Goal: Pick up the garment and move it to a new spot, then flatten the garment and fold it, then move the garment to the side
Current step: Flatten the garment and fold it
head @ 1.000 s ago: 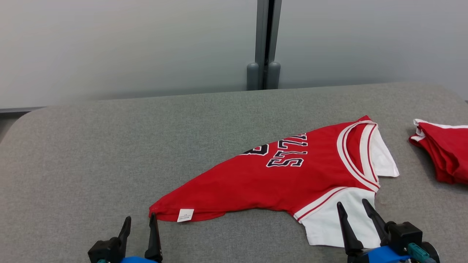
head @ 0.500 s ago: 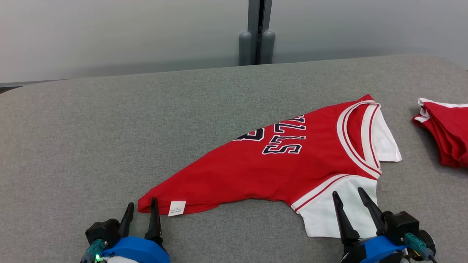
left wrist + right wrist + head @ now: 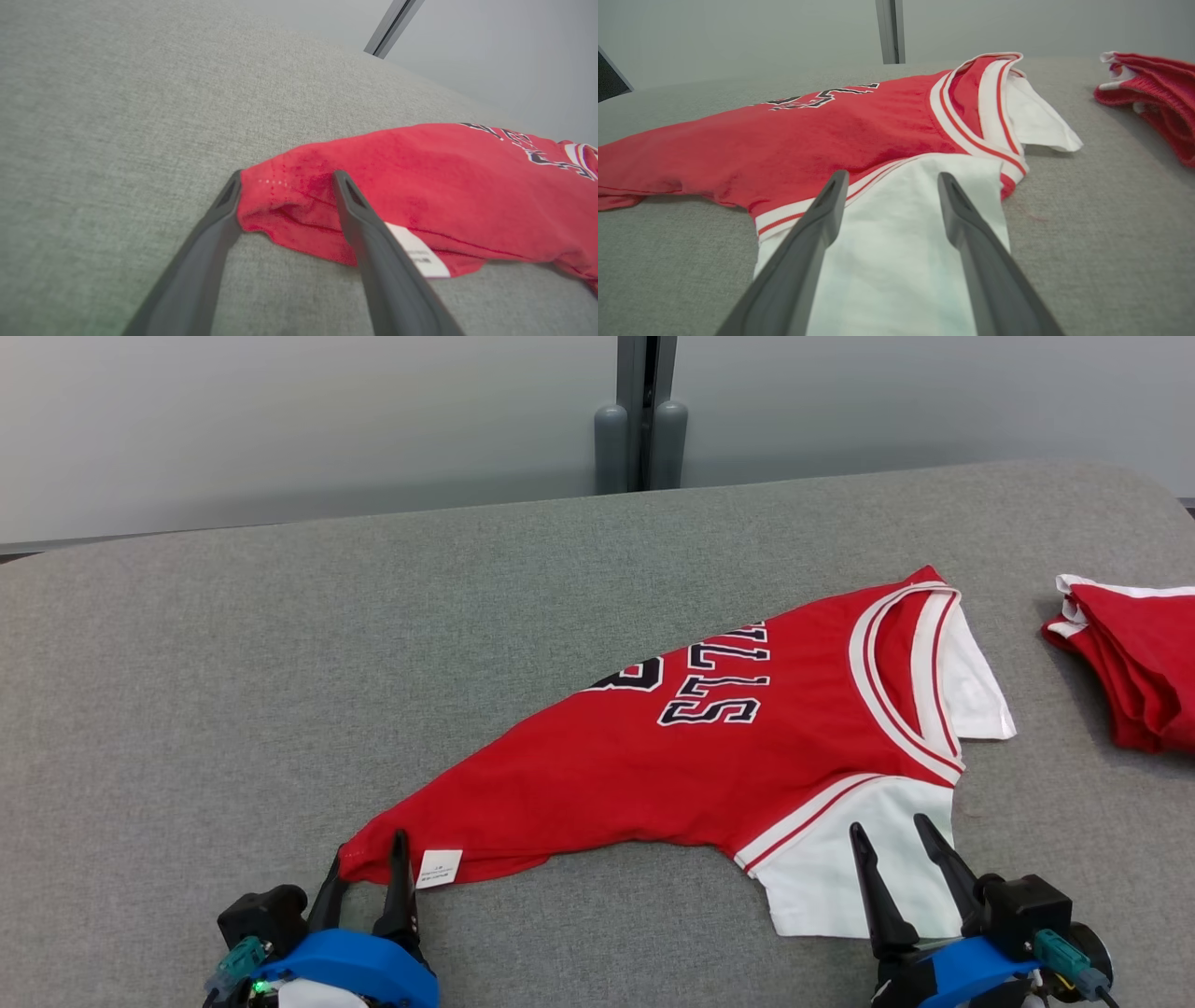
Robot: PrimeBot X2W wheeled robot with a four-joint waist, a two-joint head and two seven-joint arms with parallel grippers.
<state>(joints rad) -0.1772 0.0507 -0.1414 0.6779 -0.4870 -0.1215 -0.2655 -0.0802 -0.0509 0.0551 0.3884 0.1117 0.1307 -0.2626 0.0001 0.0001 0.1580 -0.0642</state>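
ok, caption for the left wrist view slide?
Open left pincer straddles hem corner of the red jersey on grey fabric surface, white label beside one finger.

Your grey fabric-covered table [image 3: 280, 616] bears a red-and-white jersey with black lettering [image 3: 653, 775] and, well apart, a folded red cloth pile [image 3: 1144, 663].

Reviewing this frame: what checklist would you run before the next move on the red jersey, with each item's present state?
1. Open left gripper: ok.
2. Open right gripper: ok.
3. The hem corner of the jersey sits between the left fingers: ok, beside the care label.
4. The right fingers are lined up over the white sleeve: ok; touching the cloth: cannot tell.
5. Jersey lying flat: not ok, it narrows, bunched, toward the hem corner.
6. Jersey apart from the folded red garment at the right: ok.
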